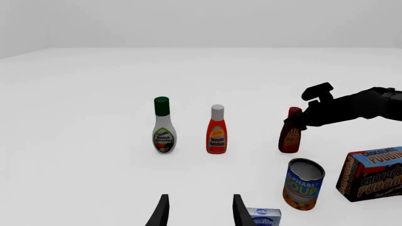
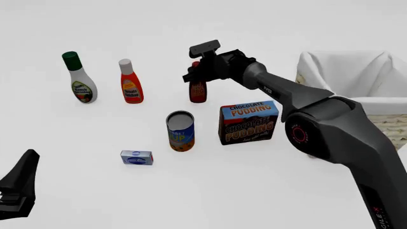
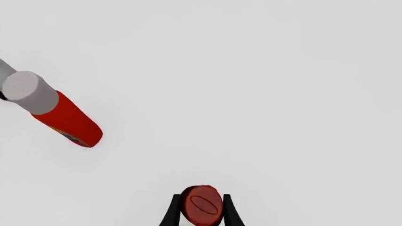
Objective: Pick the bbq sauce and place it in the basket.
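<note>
The bbq sauce [image 2: 198,90] is a slim dark reddish-brown bottle with a red cap, standing upright on the white table [image 2: 76,138] left of the basket [image 2: 389,126]. My right gripper [image 2: 196,71] reaches down over it from the right. In the right wrist view its fingers [image 3: 171,214] press both sides of the red cap [image 3: 202,205], so the right gripper [image 3: 201,214] is shut on it. The bbq sauce [image 1: 289,139] also shows in the left wrist view, held at the neck. My left gripper [image 1: 199,212] is open and holds nothing, low at the near left [image 2: 16,191].
A ranch bottle [image 2: 79,81] and a ketchup bottle [image 2: 130,83] stand left of the bbq sauce. In front of it are a soup can [image 2: 180,131] and a chocolate pudding box [image 2: 249,122]. A small blue box [image 2: 137,157] lies nearer the front.
</note>
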Available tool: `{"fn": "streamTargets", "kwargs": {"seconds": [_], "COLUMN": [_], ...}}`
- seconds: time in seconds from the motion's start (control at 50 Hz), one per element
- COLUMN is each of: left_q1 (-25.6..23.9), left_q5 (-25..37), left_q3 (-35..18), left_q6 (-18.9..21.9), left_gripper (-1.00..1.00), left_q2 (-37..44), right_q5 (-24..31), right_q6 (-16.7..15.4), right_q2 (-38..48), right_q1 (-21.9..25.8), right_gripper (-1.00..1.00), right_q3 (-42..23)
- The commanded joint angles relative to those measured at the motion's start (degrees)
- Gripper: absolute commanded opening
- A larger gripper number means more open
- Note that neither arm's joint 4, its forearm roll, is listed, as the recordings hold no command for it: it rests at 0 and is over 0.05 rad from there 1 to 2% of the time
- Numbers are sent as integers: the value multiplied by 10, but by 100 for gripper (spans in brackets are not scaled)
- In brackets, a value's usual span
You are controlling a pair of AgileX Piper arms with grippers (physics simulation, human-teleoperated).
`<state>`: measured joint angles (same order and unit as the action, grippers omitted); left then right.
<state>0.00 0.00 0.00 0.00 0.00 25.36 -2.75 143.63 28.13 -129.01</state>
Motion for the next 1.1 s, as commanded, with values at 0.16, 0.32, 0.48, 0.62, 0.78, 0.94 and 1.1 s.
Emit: {"fn": "streamTargets", "kwargs": {"seconds": [0.16, 0.32, 0.48, 0.62, 0.78, 0.94, 1.1], "left_q1": [0, 0, 0, 0, 0, 0, 0], "left_q5": [0, 0, 0, 0, 0, 0, 0], "left_q3": [0, 0, 0, 0, 0, 0, 0], "left_q6": [0, 0, 0, 0, 0, 0, 0], "left_gripper": [100, 100, 100, 100, 100, 100, 100], "left_q2": [0, 0, 0, 0, 0, 0, 0], "right_q5": [39, 42, 41, 38, 33, 34, 34], "right_q6": [-8, -18, -29, -34, -41, -50, -56], "right_q2": [-43, -86, -142, -195, -258, -322, -377], "right_q1": [-5, -2, 1, 4, 4, -1, -8], "right_gripper": [-100, -100, -100, -100, -100, -100, -100], "right_q3": [-45, -26, 10, 46, 92, 129, 166]}}
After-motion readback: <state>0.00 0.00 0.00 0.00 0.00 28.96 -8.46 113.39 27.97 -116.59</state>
